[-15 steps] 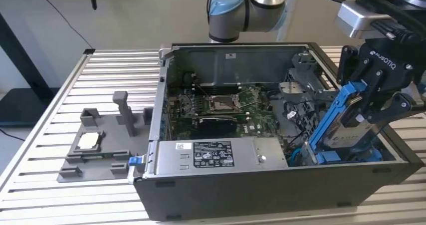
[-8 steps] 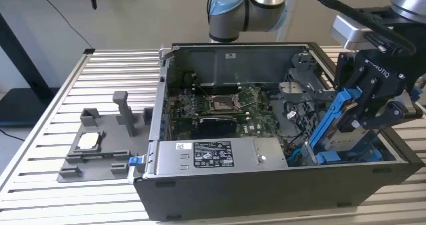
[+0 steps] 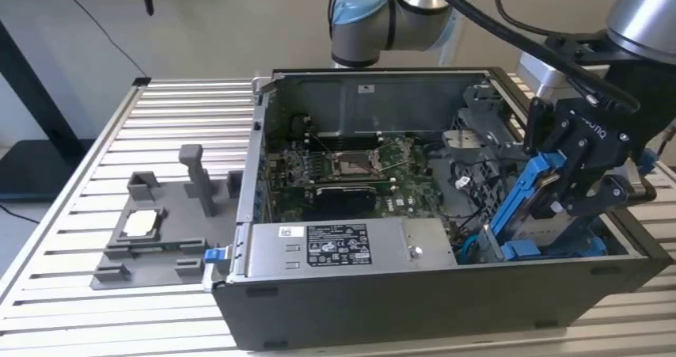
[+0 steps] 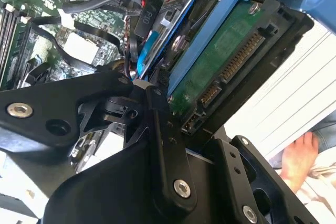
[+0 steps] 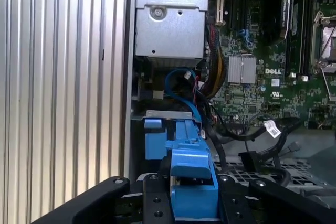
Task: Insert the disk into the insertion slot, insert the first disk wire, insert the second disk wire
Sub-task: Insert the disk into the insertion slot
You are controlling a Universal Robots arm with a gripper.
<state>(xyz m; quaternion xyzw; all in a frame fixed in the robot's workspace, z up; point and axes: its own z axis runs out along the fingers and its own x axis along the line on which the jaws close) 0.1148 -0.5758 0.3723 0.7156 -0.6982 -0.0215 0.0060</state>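
Note:
My gripper (image 3: pixel 562 195) is shut on the disk (image 3: pixel 537 206), a drive in a blue carrier that stands tilted over the near right corner of the open computer case (image 3: pixel 423 309). In the first wrist view the black fingers (image 5: pixel 157 200) flank the blue carrier (image 5: pixel 191 177). Just beyond it lies the insertion slot (image 5: pixel 167 114), with a grey metal lip and blue inside, against the case wall. The second wrist view shows the disk's green board and connector pins (image 4: pixel 231 51). A blue wire (image 5: pixel 184 85) loops near the slot. Black wires with plugs (image 5: pixel 252 158) hang beside it.
A silver power-supply box (image 3: pixel 328 246) fills the case's near left. The motherboard (image 3: pixel 349 167) lies behind it. A grey fixture holding small parts (image 3: pixel 158 230) sits on the slatted table (image 3: pixel 63 214) to the exterior view's left. A person's hand (image 4: pixel 299 158) is beside the table.

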